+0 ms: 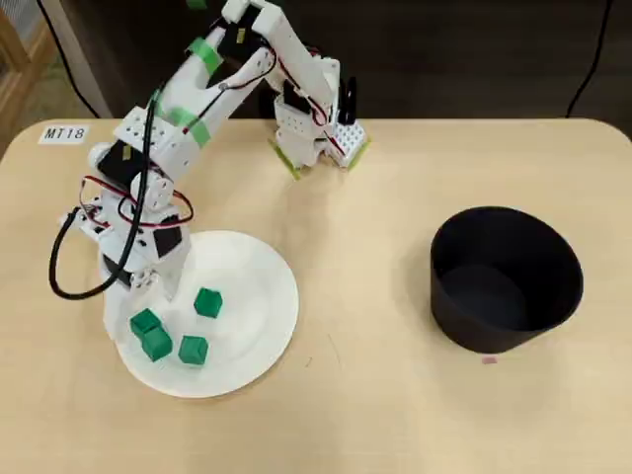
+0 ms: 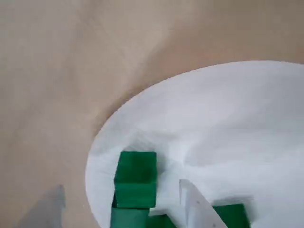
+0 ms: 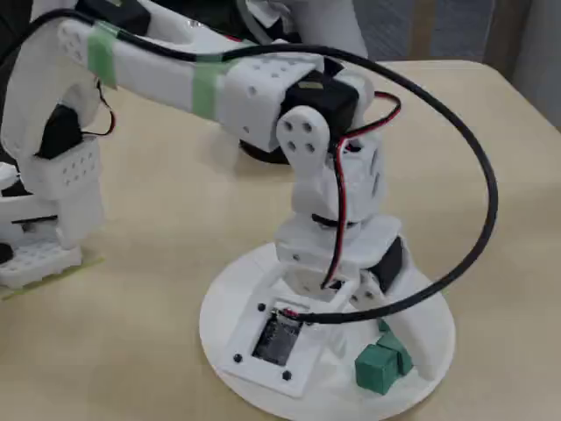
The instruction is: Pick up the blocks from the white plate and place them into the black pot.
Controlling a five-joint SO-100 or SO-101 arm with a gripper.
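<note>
We see our gripper (image 1: pixel 158 288) low over the white plate (image 1: pixel 259 318), just above the green blocks (image 1: pixel 207 302). Its fingers hold nothing we can make out, and they stand fairly wide; the wrist view shows only one white finger (image 2: pixel 199 206) beside a block (image 2: pixel 136 178). All four blocks lie on the plate, clustered near its left side in the overhead view. The black pot (image 1: pixel 506 279) stands well apart to the right and looks empty. We judge the task barely begun: every block remains to be moved.
</note>
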